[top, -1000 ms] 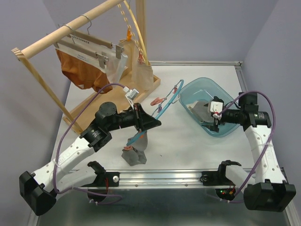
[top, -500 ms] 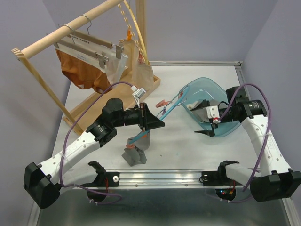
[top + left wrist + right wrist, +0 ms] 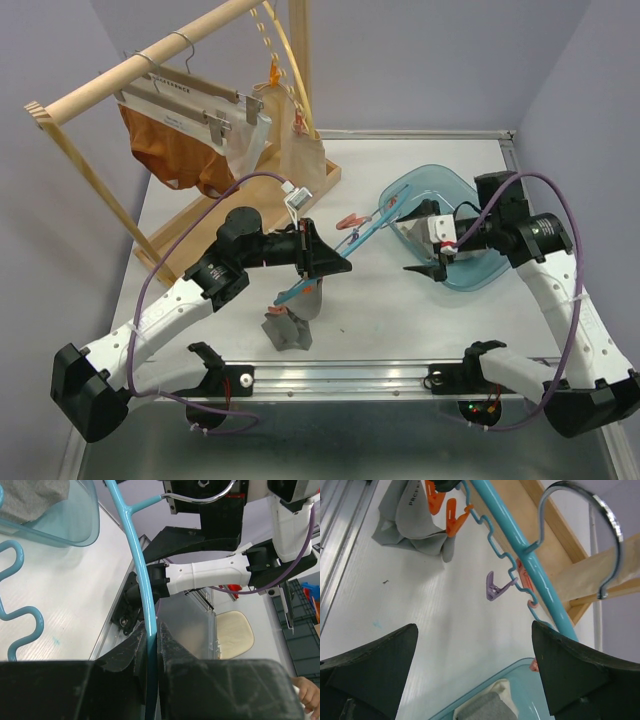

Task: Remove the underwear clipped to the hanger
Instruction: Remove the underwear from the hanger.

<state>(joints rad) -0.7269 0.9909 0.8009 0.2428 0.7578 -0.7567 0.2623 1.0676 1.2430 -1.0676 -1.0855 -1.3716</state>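
The right jaws, spread wide and empty, have lifted out of the blue bin [image 3: 470, 278] at 3 o'clock and swung toward the teal hanger [image 3: 365, 228]. The left jaws stay clamped on that hanger at the centre of the counter [image 3: 400, 310]. The grey underwear [image 3: 288, 325] still hangs clipped at the hanger's 6 o'clock end, and gripping the hanger's other end looks next.
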